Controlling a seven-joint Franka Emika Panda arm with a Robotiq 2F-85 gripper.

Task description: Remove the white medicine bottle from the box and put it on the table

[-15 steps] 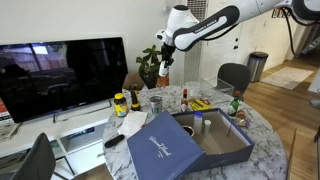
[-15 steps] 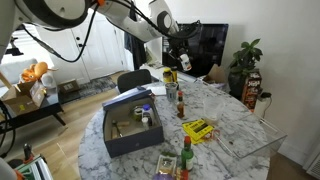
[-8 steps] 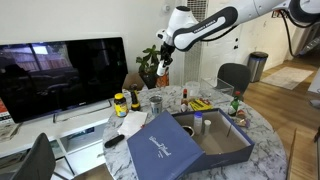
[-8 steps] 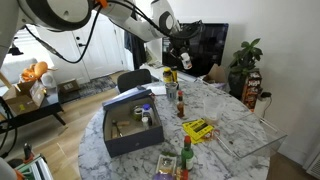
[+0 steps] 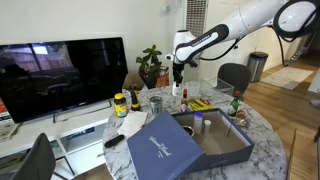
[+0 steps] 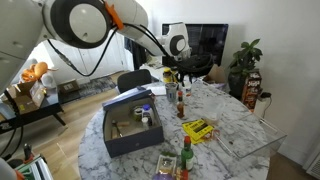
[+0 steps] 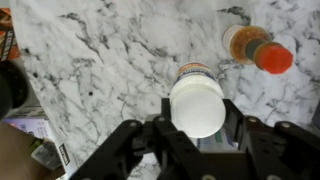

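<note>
My gripper (image 7: 197, 128) is shut on the white medicine bottle (image 7: 197, 103), whose round white cap faces the wrist camera. It hangs above the marble table (image 7: 90, 60). In both exterior views the gripper (image 5: 178, 76) (image 6: 170, 72) is over the far part of the table (image 5: 268, 150) (image 6: 235, 105), beyond the box. The navy box (image 5: 215, 152) (image 6: 122, 143) lies open with its lettered lid (image 5: 160, 147) tilted up. A small greyer bottle (image 5: 197, 124) stands inside it.
A red-capped sauce bottle (image 7: 262, 52) stands on the table just beside the gripper. A yellow-labelled jar (image 5: 120, 103), a yellow packet (image 5: 200, 104) (image 6: 197, 128) and more bottles (image 6: 182, 103) crowd the table. A TV (image 5: 60, 75), a plant and a chair (image 5: 235, 74) stand around.
The gripper has come down from high above and moved across to the right in the first exterior view, still holding the bottle. The box and the other things have not moved.
</note>
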